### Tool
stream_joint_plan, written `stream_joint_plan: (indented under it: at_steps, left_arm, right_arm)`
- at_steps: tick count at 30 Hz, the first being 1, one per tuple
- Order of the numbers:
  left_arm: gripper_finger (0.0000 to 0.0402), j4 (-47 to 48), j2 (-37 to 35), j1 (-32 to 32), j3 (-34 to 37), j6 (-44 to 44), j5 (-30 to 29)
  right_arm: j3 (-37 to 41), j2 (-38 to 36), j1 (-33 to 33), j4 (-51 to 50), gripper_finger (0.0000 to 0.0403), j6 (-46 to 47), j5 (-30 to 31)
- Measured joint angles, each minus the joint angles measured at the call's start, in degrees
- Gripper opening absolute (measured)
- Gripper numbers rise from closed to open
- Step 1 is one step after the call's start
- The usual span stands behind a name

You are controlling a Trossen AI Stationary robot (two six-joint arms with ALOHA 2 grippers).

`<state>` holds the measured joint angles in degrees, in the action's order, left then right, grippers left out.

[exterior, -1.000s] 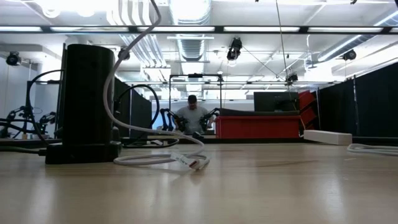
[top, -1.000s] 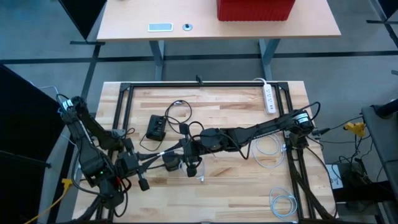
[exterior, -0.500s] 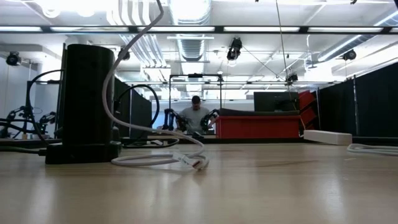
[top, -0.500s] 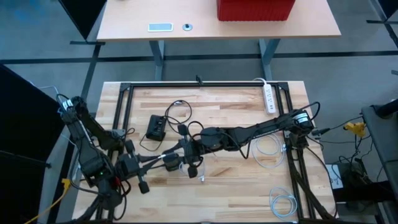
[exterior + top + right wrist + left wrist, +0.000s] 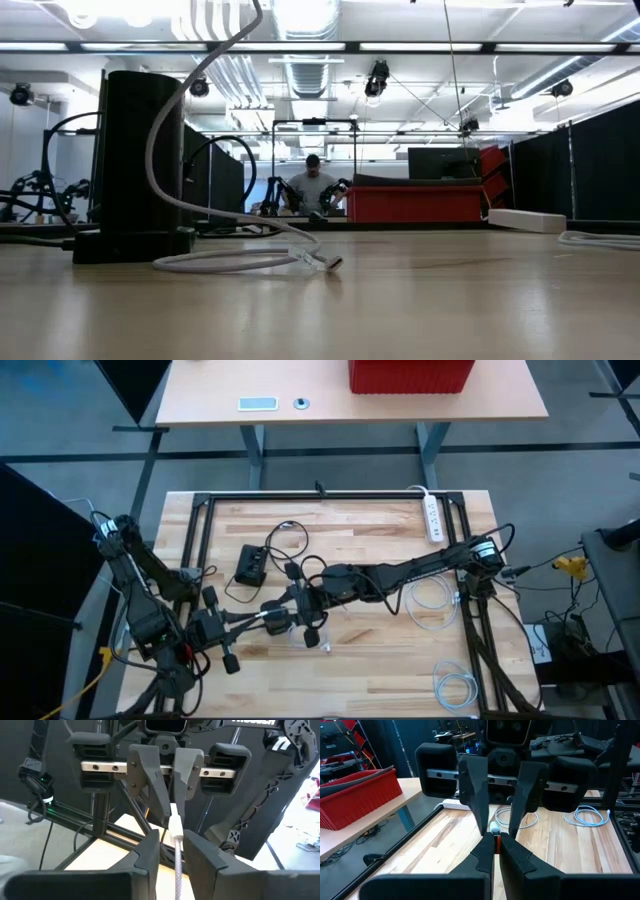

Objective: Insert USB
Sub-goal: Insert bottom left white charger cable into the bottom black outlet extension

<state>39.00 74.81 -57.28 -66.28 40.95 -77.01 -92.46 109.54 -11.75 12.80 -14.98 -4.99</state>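
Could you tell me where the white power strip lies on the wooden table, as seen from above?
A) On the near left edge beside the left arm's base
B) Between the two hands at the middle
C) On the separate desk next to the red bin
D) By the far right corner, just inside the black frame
D: in the high view the white power strip lies along the black frame near the table's far right corner.
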Motion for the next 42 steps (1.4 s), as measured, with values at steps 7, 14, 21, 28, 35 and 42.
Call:
stream_joint_plan:
  at_steps: [7,14,21,28,35,42]
  left_arm:
    - [0.0003,-0.01,0.0,0.0,0.0,-0.02,1.25]
    - [0.0003,0.02,0.0,-0.07,0.09,-0.56,1.23]
    - [0.0013,0.0,0.0,-0.04,0.11,-1.34,0.31]
    - [0.0002,-0.2,0.04,-0.11,0.11,-2.16,0.13]
    - [0.0002,-0.31,0.04,-0.11,0.11,-2.16,0.09]
    - [0.0002,-4.58,1.34,-0.11,0.11,-6.1,-0.03]
  right_arm:
    - [0.02,0.0,0.02,-0.02,0.0019,0.02,-0.07]
    - [0.0,-0.02,0.0,-0.41,0.0002,0.02,-0.13]
    - [0.0,-0.12,0.11,-0.34,0.0001,1.76,0.03]
    - [0.02,-0.13,0.82,-0.61,0.004,3.34,-3.85]
    - [0.02,-0.13,1.03,-0.54,0.0092,3.91,-5.56]
    - [0.02,-0.15,1.03,-0.43,0.0105,3.91,-5.57]
